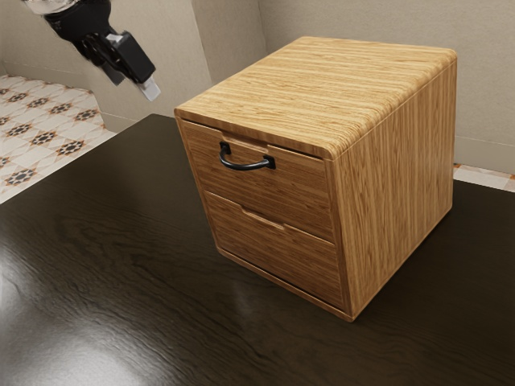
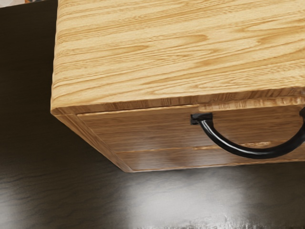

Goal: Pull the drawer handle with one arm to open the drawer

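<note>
A light wooden cabinet (image 1: 322, 104) with two drawers stands on the dark table (image 1: 105, 281). The top drawer (image 1: 282, 189) sits flush with the cabinet's front and carries a curved black handle (image 1: 245, 163). My gripper (image 1: 133, 83) hangs in the air at the exterior view's upper left. It is well above and to the left of the handle, open, with nothing between its fingers. From the wrist view I look down on the cabinet top (image 2: 181, 47), and the black handle (image 2: 248, 145) curves out below its front edge.
The lower drawer (image 1: 278, 245) has a small notch instead of a handle and looks shut. Dark tabletop spreads in front of the cabinet. Patterned floor tiles (image 1: 40, 137) and a beige wall (image 1: 225, 32) lie beyond the table.
</note>
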{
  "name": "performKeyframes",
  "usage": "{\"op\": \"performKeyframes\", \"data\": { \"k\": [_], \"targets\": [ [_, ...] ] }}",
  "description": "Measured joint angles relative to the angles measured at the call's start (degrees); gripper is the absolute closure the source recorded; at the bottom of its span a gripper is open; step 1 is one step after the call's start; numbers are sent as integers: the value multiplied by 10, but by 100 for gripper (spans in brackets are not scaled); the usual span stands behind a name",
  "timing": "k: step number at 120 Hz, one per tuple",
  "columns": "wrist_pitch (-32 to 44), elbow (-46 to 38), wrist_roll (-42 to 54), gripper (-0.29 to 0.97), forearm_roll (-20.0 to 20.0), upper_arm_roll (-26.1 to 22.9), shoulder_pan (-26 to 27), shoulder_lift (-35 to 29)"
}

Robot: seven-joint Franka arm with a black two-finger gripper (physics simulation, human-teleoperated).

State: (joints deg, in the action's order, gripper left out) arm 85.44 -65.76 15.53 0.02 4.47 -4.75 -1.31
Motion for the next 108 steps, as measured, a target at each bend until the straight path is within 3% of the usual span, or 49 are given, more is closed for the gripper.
{"op": "performKeyframes", "data": {
  "k": [24, 49, 67, 82, 108],
  "targets": [
    [-41, -2, 16, 2, 19, -3, 37, -4],
    [-85, -6, 177, 2, 27, -60, -47, 11],
    [-107, -54, 270, 2, 32, -58, -58, -22],
    [-43, -207, 333, 2, 46, -51, -6, -82],
    [128, -333, 426, 2, 76, -20, 34, -118]
  ]
}}
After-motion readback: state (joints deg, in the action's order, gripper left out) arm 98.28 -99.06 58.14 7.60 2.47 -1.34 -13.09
